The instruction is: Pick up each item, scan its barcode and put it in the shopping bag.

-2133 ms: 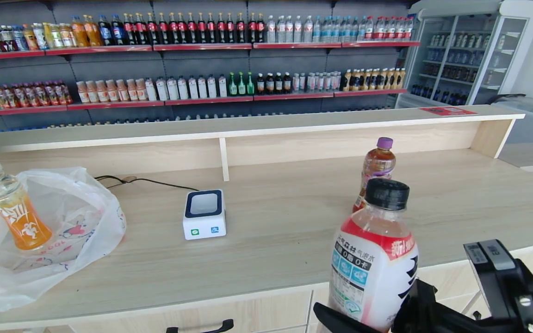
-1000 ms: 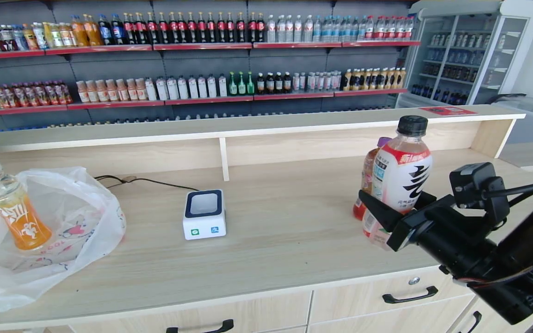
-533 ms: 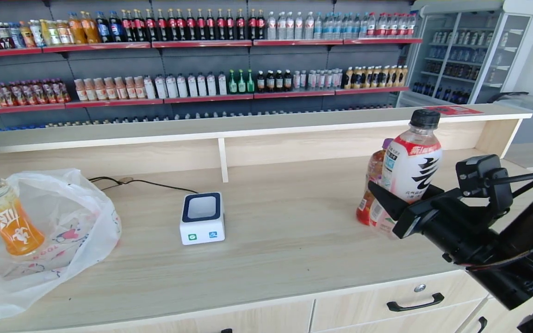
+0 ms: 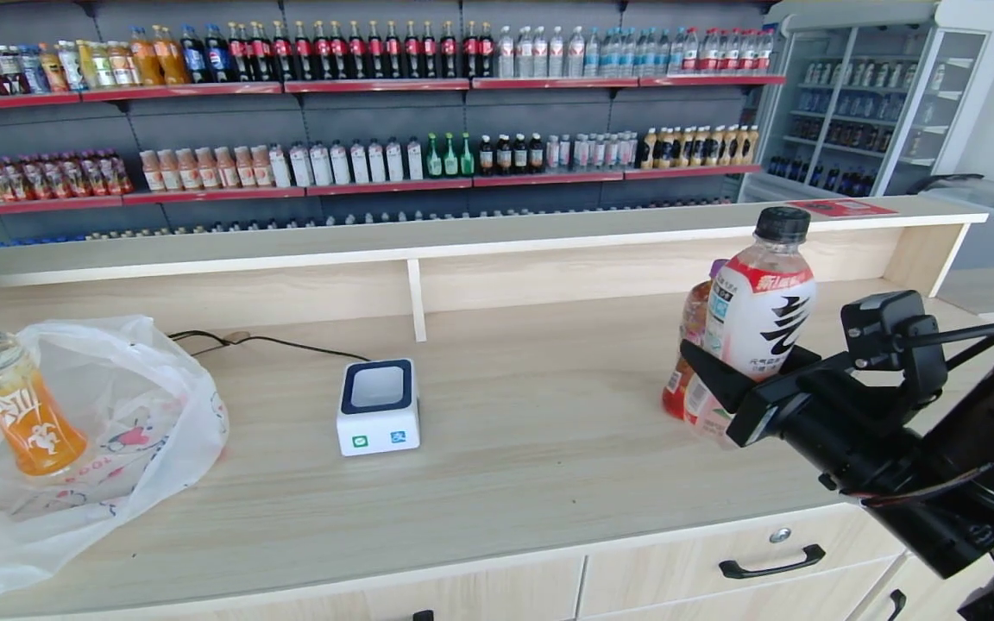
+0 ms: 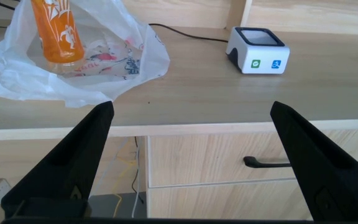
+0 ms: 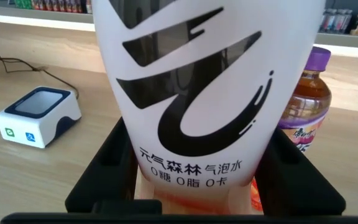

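Desk (image 4: 549, 448) of pale wood spans the head view, with a raised ledge (image 4: 462, 233) along its far edge and drawers below the front. Shelving (image 4: 376, 86) stocked with drinks stands behind it. Shopping bag (image 4: 160, 405), thin white plastic, lies open at the robot's left end of the desk. Left gripper (image 5: 191, 109) hangs off the near edge of the desk on the bag's side, fingers spread wide, nothing between them. Right gripper (image 4: 747, 371) is over the right part of the desk, clamped around the lower body of the white-labelled bottle (image 4: 760, 302). That bottle has a black cap and leans slightly; whether its base touches the desk cannot be told. Purple-capped bottle (image 4: 691, 332) of amber drink stands on the desk just behind the held one, partly hidden by it, and the right wrist view places it close beside the gripper. Orange drink bottle (image 4: 18, 405) with a white cap sits tilted inside the bag. Scanner (image 4: 378, 407), a small white box with a dark-framed window on top, rests near the desk's middle, well apart from both bottles on the right. Black cable (image 4: 273, 338) runs from behind the scanner toward the bag.
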Motion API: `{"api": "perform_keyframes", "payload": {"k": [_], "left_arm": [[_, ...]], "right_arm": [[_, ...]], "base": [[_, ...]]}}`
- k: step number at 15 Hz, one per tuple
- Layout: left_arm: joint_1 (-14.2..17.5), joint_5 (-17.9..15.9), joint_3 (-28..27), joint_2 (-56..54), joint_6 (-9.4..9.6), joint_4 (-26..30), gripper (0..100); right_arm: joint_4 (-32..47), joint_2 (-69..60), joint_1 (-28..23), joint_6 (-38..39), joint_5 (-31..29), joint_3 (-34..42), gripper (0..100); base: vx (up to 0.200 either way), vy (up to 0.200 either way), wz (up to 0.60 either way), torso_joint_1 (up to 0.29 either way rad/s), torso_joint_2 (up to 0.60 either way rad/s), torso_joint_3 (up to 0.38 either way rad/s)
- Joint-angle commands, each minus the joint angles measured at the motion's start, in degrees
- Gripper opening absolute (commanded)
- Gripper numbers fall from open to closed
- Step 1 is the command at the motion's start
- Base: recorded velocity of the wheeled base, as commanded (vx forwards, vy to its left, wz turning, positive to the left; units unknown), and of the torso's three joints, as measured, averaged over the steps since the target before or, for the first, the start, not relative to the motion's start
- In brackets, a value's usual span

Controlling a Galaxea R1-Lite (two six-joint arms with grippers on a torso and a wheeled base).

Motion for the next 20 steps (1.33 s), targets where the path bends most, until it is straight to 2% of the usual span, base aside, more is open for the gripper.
{"api": "perform_keyframes", "payload": {"k": [1, 18, 20], "left_arm": [[-0.07, 0.01, 0.00, -0.02, -0.01, -0.07, 100], [0.01, 0.01, 0.00, -0.02, 0.07, 0.01, 100], [0.01, 0.01, 0.00, -0.02, 0.07, 0.01, 100]], "right_arm": [[-0.06, 0.35, 0.01, -0.04, -0.08, -0.11, 0], [-0.06, 1.14, 0.09, -0.04, 0.01, -1.61, 0], [-0.06, 0.96, 0.09, -0.04, 0.01, -1.08, 0]], "base": [[0.000, 0.200, 0.00, 0.002, 0.00, 0.007], [0.000, 0.200, 0.00, 0.004, 0.00, 0.003], [0.000, 0.000, 0.00, 0.000, 0.00, 0.000]]}}
